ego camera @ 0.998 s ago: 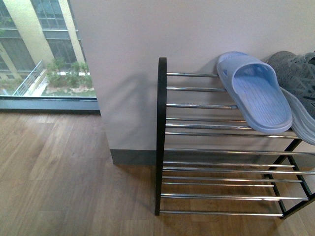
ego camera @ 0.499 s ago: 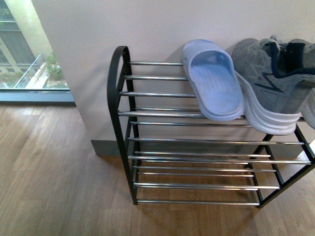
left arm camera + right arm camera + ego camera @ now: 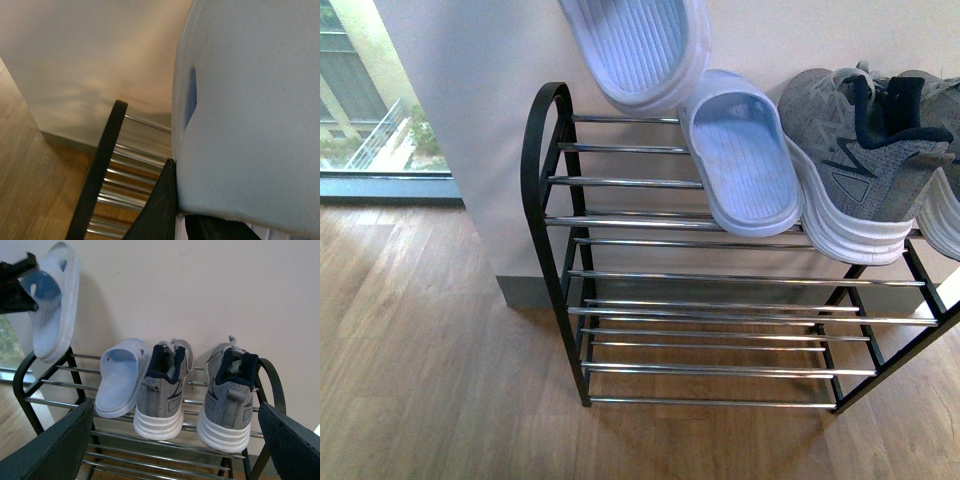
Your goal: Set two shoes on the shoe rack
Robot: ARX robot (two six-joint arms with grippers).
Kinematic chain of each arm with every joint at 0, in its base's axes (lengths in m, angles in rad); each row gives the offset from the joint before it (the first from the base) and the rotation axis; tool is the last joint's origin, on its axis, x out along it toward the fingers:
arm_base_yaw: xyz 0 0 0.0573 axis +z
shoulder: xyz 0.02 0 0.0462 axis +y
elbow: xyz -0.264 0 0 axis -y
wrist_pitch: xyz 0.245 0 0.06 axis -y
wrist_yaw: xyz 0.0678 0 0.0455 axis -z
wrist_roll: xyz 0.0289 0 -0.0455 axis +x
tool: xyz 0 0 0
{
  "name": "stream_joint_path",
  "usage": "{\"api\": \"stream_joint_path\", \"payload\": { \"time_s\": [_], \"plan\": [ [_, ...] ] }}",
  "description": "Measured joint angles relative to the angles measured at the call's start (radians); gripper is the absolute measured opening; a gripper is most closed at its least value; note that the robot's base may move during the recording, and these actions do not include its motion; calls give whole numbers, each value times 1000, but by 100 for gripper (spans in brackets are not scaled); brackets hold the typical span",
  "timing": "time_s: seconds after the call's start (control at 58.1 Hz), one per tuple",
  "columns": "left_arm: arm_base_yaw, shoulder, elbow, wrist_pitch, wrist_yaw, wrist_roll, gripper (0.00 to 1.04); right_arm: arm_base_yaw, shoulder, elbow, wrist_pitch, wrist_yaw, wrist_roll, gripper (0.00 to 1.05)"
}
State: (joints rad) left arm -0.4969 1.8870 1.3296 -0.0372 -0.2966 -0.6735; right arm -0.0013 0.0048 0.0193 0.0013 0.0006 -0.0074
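Front view: high, angled down at the shoe rack against the wall, floor at lower left of frame. Left wrist view: very close, a pale slide sandal fills the right of frame. Right wrist view: farther back, level with the rack's top tier. All three share the rack's left end.

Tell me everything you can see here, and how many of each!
sneakers: two, grey with white soles, standing side by side on the rack's top tier, toward its right end
sandal on rack: one, pale blue, top tier, just left of the sneakers
sandal in the air: one, pale blue, held above the rack's left end
shoe rack: one, black frame with shiny bars, against the wall
wall: one, white
floor: brown wood
window: one, at the left
left gripper: black, gripping the raised sandal
right gripper: dark fingers apart, holding nothing
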Motion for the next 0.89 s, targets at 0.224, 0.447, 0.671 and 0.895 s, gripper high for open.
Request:
{"api": "stream_joint_path", "payload": {
  "time_s": [0.224,0.447,0.671,0.895],
  "plan": [
    [1,154,159,-246,-15,-47,2,0,0,0,0,0,0,95],
    [-16,319,309,-377,59,11,2,0,0,0,0,0,0,95],
    [-11,384,355,-417,16,133,2,0,0,0,0,0,0,95],
    [-6,385,362,-429,-5,218,2,0,0,0,0,0,0,95]
  ]
}}
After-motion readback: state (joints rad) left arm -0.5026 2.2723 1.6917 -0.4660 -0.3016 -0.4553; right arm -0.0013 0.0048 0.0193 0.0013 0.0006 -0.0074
